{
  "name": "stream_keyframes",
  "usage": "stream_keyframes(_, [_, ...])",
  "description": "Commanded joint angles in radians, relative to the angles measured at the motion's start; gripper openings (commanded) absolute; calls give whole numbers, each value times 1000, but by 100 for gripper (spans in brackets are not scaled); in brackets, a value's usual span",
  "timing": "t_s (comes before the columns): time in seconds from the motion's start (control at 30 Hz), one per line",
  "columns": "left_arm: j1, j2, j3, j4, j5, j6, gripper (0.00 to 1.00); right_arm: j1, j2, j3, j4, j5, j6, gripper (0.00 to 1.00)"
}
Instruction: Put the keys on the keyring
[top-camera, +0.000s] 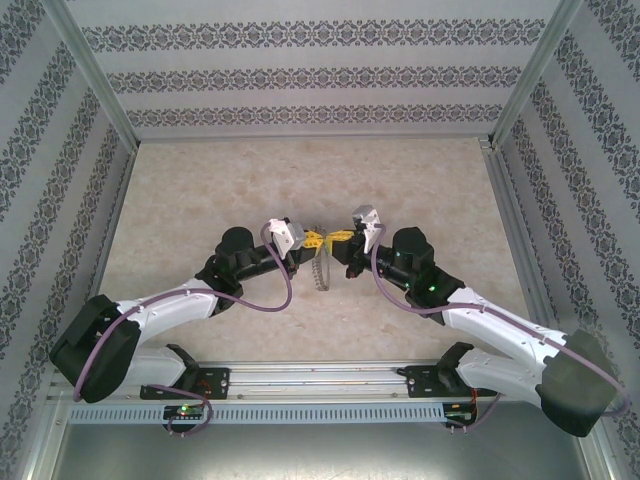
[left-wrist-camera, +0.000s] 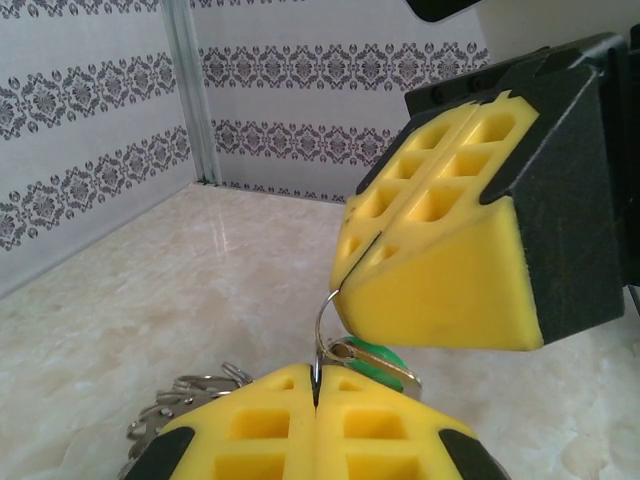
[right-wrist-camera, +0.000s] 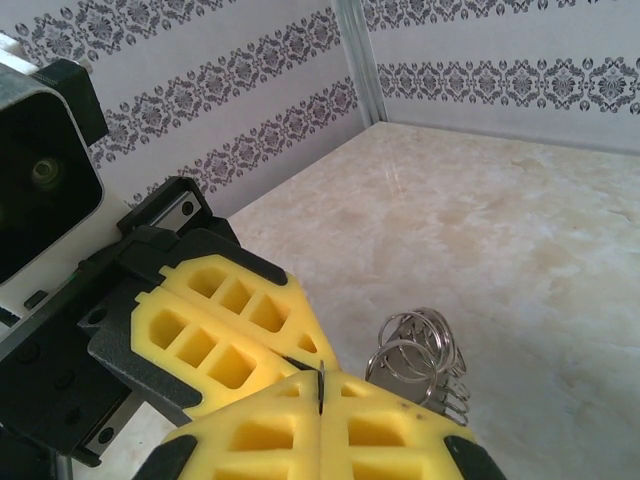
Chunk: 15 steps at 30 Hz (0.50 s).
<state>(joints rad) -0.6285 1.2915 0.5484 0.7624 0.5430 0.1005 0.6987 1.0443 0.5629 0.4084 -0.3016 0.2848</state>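
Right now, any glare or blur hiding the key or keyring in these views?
Top external: even light, keyring small and soft. Left wrist: mild sheen on the table, green head of the key readable. Right wrist: keyring sharp with no glare on it, faint bright streak on the table.

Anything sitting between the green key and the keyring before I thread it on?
Nothing visible does. The green key sits at the left pincer tips, right beside the wire loop that both shut pincers pinch. The right pincer crowds it from above. The keyring coils sit aside.
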Motion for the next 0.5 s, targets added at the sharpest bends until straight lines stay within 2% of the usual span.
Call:
stream_keyframes(0.0, [-15, -6, 35, 43, 17, -6, 0, 14, 9, 35, 10, -11, -18, 0])
stream_keyframes(0.47, [-22, -18, 25, 80, 18, -25, 0, -31, 31, 6, 12, 7, -24, 0])
